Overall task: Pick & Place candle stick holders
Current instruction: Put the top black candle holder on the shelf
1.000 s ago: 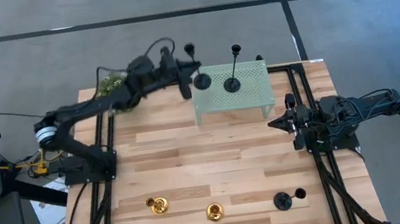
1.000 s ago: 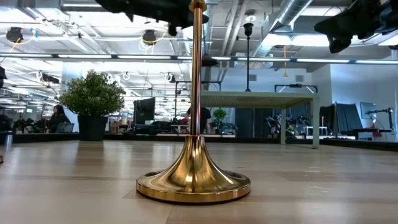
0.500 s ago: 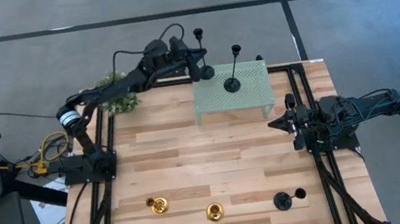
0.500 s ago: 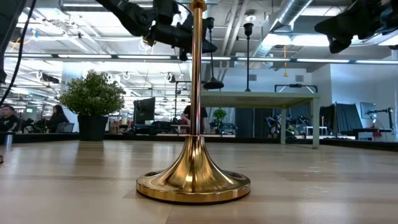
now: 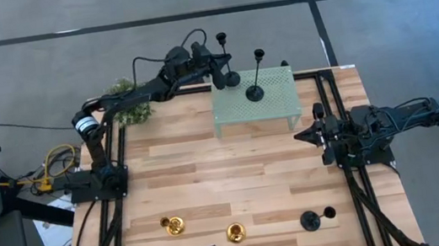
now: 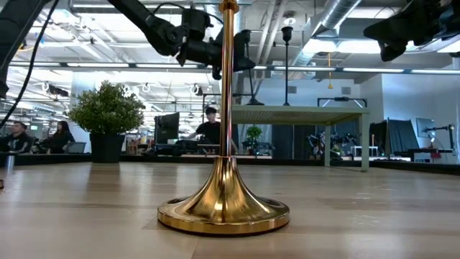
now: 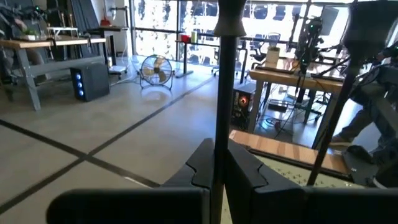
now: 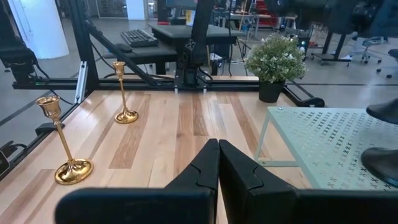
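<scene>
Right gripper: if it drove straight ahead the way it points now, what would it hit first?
The right gripper, shut, points across the table toward the left arm's side. Its line crosses bare wood, passing just beside the mesh stand. Probably nothing before the far edge rail, though clearance from the stand's leg is unclear.

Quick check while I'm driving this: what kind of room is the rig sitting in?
Likely an open lab or workshop office. Exposed ceiling ducts run overhead, people sit at desks with monitors behind the wooden slat table, and a floor fan stands on bare concrete.
</scene>
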You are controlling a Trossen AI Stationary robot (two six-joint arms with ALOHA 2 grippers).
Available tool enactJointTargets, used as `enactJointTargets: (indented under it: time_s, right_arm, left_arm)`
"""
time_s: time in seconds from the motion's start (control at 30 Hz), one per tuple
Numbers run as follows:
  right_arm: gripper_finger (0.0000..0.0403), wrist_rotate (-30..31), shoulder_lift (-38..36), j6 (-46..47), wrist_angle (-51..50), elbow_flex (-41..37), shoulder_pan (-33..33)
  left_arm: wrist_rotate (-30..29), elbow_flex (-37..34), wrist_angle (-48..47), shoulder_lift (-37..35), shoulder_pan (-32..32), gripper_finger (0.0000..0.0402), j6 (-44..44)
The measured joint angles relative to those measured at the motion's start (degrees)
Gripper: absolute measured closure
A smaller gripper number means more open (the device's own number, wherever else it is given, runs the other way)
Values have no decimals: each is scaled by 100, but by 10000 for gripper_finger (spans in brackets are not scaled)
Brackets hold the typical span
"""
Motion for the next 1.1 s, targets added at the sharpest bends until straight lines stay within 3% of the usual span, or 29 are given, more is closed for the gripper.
enactJointTargets:
  time_s: [0.27, 1.1]
  right_arm:
    - [403, 0, 0, -11, 1, 0, -2]
    - [403, -2, -1, -9, 1, 0, -2]
  left_arm:
    - [0, 0, 382, 178, -24, 387, -49]
    - [105, -13, 16, 194, -26, 387, -81]
